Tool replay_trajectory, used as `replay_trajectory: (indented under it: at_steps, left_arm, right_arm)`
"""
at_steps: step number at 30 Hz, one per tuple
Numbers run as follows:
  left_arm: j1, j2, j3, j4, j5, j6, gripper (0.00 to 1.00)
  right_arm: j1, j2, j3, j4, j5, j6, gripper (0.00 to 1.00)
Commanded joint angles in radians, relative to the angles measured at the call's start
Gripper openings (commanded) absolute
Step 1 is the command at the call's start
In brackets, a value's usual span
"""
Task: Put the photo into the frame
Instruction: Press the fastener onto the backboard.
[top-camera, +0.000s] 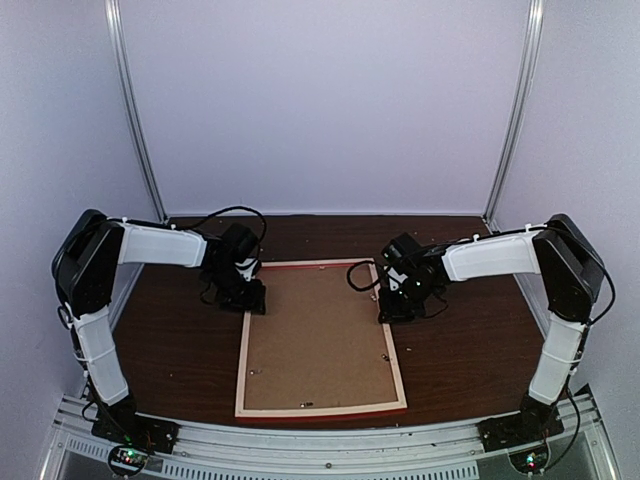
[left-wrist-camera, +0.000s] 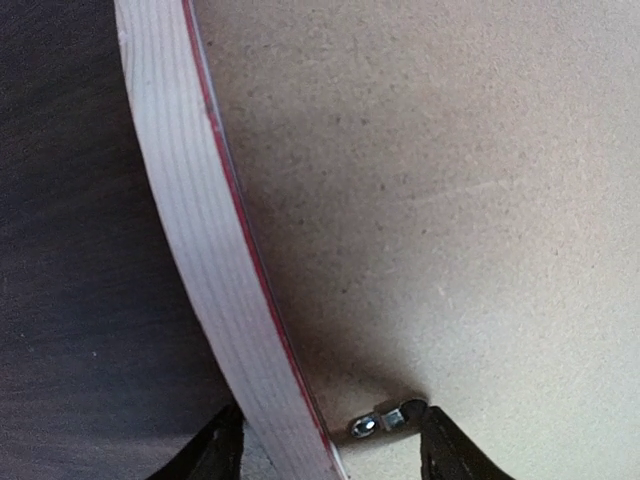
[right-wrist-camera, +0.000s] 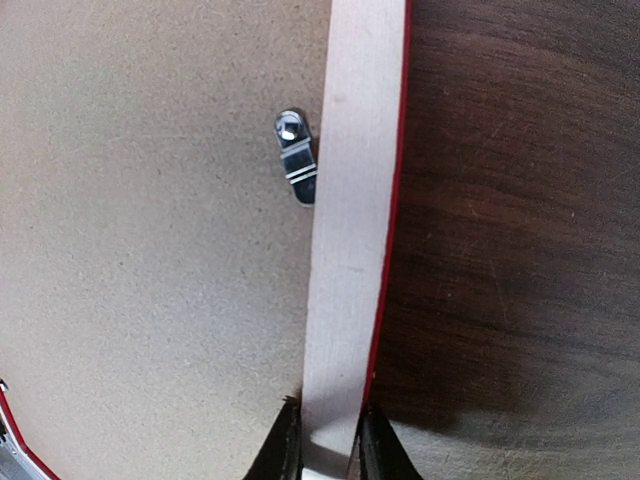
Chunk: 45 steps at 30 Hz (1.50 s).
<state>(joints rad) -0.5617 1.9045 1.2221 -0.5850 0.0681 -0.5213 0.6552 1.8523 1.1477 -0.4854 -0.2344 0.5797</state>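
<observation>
Pale pinkish wood marks the upturned back of the frame (top-camera: 320, 409), which lies face down at the centre of the dark wooden tabletop (top-camera: 170, 340); thin lines of red show along the rail edges. A plain brown backing board (top-camera: 320, 340) fills the opening inside the rails, so whatever lies beneath it is hidden. The left gripper (top-camera: 243, 296) sits over the left rail near the far corner. In the left wrist view its jaws stand wide: one finger (left-wrist-camera: 215, 455) is on the tabletop side of the rail, and the other is on the board, just beside a small metal turn clip (left-wrist-camera: 388, 418) at the rail's inner edge. The right gripper (top-camera: 402, 300) sits over the right rail toward its far end. Its jaws are narrow and pinch that rail from both sides, near a second turn clip (right-wrist-camera: 297, 160) that lies on the board and touches the rail.
</observation>
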Motion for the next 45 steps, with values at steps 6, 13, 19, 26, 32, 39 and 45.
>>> replay_trajectory:
  at_steps: [6, 13, 19, 26, 32, 39, 45]
  left_arm:
    - [0.029, 0.062, 0.001, 0.08, -0.045, -0.023, 0.52]
    - [0.031, 0.073, -0.005, 0.091, -0.03, -0.034, 0.45]
    - [0.031, 0.049, -0.043, 0.092, -0.002, -0.051, 0.43]
    - [0.031, 0.017, -0.097, 0.099, 0.032, -0.072, 0.36]
    - [0.031, -0.02, -0.125, 0.096, 0.052, -0.075, 0.29]
    - [0.031, -0.073, -0.125, 0.107, 0.101, -0.079, 0.3]
    - [0.031, -0.065, -0.11, 0.105, 0.11, -0.081, 0.42]
  right_arm:
    - [0.003, 0.045, -0.026, 0.013, 0.004, -0.031, 0.17]
    - [0.002, 0.048, -0.028, 0.014, 0.0, -0.034, 0.17]
    - [0.002, 0.051, -0.028, 0.017, -0.003, -0.034, 0.16]
    - [0.002, 0.062, -0.026, 0.025, -0.012, -0.034, 0.16]
    - [0.001, 0.071, -0.019, 0.029, -0.019, -0.034, 0.16]
    - [0.001, 0.073, -0.008, 0.025, -0.021, -0.036, 0.16]
    - [0.001, 0.076, -0.004, 0.024, -0.026, -0.036, 0.16]
